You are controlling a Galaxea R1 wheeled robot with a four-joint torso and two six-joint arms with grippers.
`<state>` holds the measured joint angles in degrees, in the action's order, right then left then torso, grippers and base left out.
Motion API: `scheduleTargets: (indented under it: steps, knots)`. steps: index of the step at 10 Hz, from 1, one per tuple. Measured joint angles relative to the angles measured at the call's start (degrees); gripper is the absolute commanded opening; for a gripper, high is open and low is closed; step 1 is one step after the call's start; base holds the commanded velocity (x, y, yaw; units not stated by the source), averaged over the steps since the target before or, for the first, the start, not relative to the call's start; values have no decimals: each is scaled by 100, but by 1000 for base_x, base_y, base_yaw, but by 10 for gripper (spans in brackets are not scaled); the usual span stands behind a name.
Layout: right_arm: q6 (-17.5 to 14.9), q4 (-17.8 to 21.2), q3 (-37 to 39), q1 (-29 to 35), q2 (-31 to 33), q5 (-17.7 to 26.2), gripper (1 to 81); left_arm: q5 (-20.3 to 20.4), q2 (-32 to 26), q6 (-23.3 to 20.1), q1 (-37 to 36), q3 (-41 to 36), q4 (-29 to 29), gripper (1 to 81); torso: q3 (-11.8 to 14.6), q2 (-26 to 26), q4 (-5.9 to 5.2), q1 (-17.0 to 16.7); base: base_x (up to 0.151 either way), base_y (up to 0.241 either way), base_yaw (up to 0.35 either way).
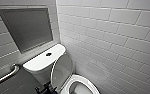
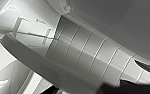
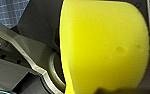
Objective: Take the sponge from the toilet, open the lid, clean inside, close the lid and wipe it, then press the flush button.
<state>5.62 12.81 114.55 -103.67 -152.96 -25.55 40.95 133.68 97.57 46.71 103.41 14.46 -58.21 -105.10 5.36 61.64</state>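
Head view: the toilet (image 1: 84,80) is seen at lower centre, with the lid (image 1: 61,71) raised and the flush button (image 1: 48,54) set in the tank top. The sponge (image 3: 103,47) is pinched by the right gripper (image 3: 111,90). Whether the left gripper (image 2: 131,89) is spread or pressed together cannot be told.

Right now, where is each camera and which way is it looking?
Head: high on the robot, facing forward and down at the toilet, lid raised; a dark arm piece shows low.
Left wrist: on the left arm, close to the white toilet.
Right wrist: on the right arm, facing the yellow sponge it holds.
Shared: head and left wrist both see the toilet.
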Motion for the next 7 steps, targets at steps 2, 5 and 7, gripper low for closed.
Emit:
scheduleTargets:
  steps: [2,5,7]
  knots:
    - [-11,-195,-188,-55,-2,-11,10,384,59,-149,193,152,336,811,2,0,6,0,0,0,0]
    - [-15,-424,-279,-82,78,-38,10,-226,-383,-976,1323,1629,428,811,0,0,6,0,0,0,0]
    - [-17,-507,-328,-94,30,-38,10,-24,-33,-529,1064,1773,433,811,2,-2,5,0,0,0,0]
